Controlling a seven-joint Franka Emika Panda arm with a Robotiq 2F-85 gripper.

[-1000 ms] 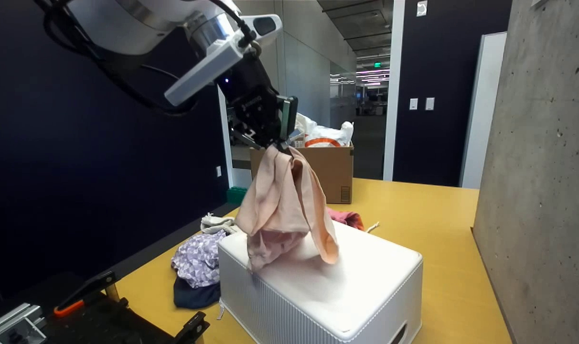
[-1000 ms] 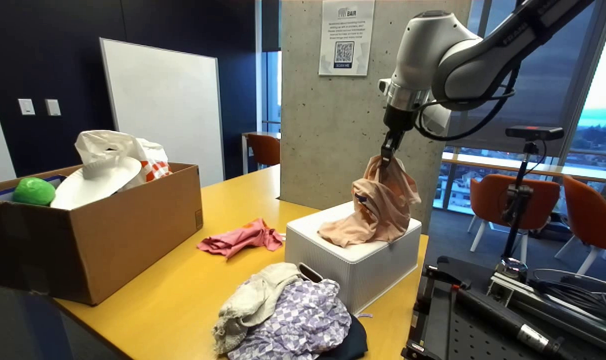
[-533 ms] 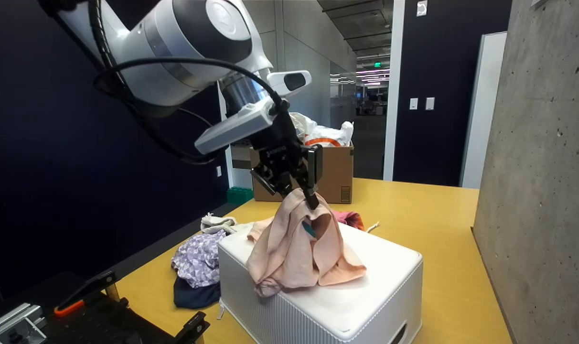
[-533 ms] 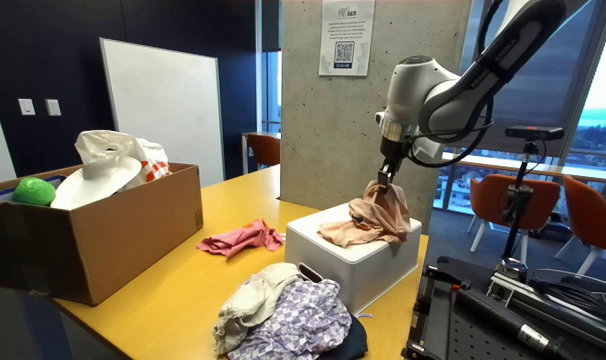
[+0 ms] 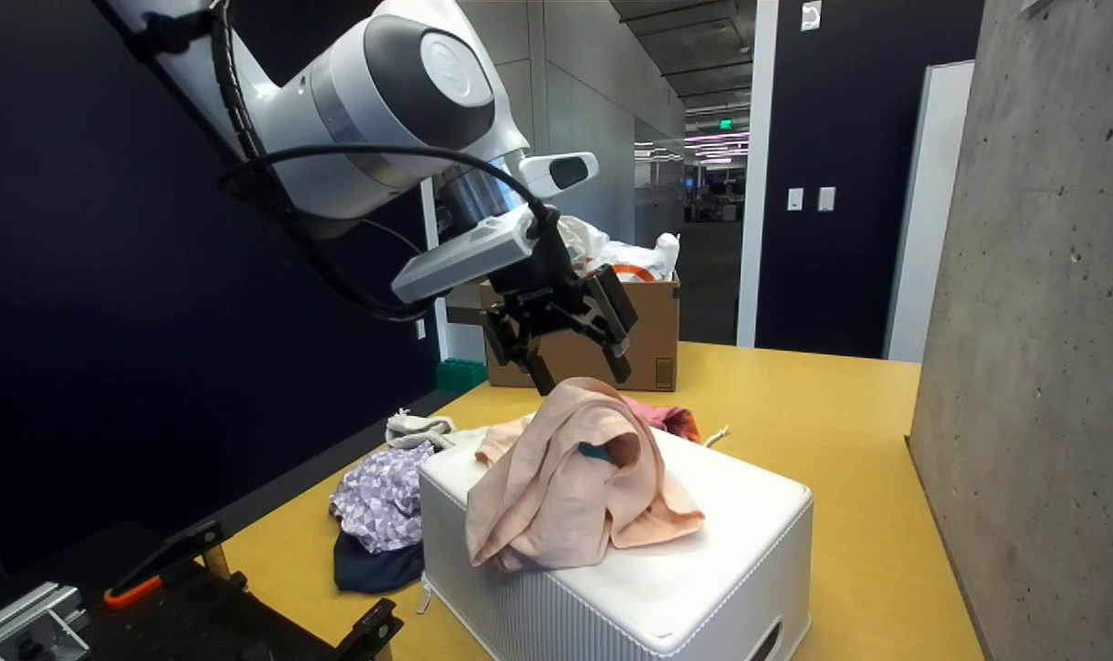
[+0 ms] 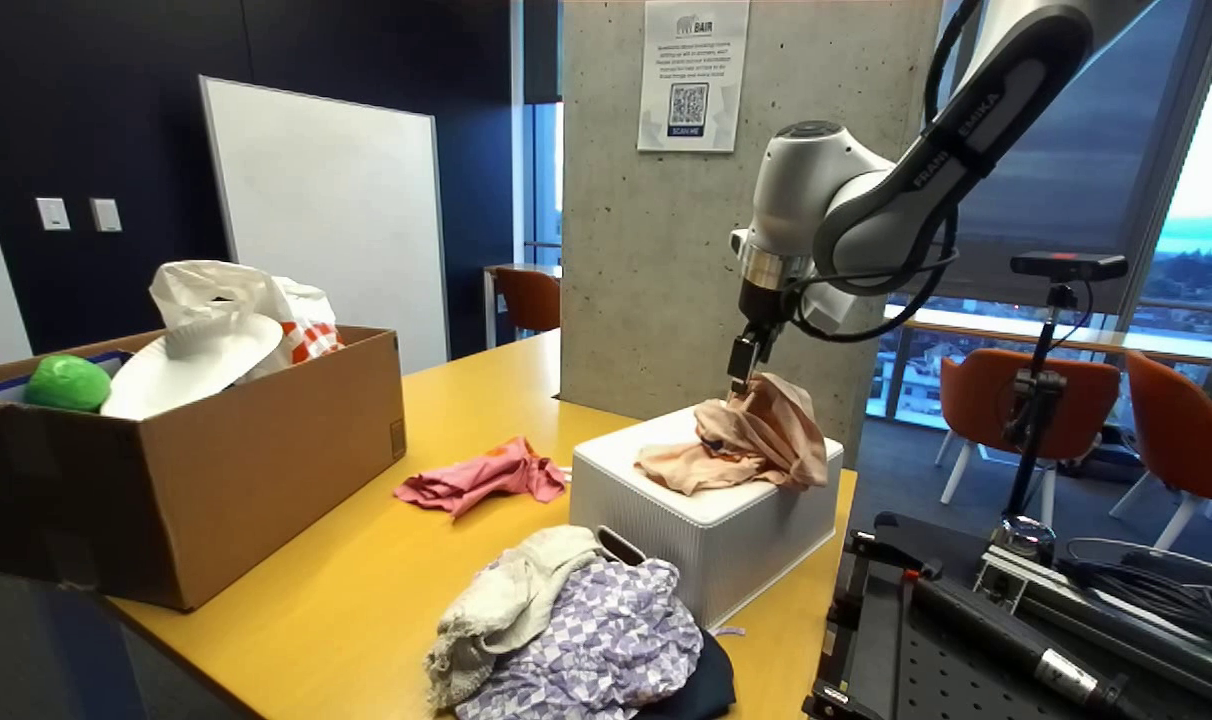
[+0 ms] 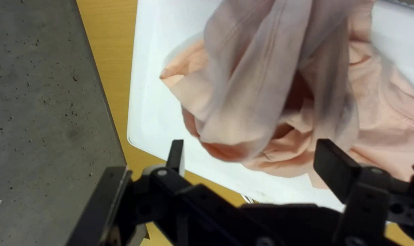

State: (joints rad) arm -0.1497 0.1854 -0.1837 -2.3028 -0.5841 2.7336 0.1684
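A crumpled pale pink cloth [image 5: 566,514] lies heaped on top of the white ribbed box [image 5: 736,542], draping over one edge. Its folds rise in a loose hump, and a small dark patch shows inside. Just above and behind that hump, my gripper [image 5: 583,380] stands open with its fingers well apart. In an exterior view the gripper [image 6: 741,385] is close beside the cloth's upper fold; contact cannot be told. From the wrist view, the cloth [image 7: 254,102] lies ahead of the spread fingertips [image 7: 175,153], and nothing is gripped between them.
Beside the box lie a purple-and-white patterned cloth [image 6: 596,640], a cream cloth [image 6: 521,590] and a dark navy one [image 6: 706,680]. A reddish-pink cloth [image 6: 486,478] rests on the yellow table [image 6: 366,590]. A full cardboard box [image 6: 286,470] and a concrete pillar [image 5: 1034,303] stand nearby.
My gripper came down with the pink cloth onto the white box, then opened and let it go. The cloth has sunk into a heap; the gripper has moved downward.
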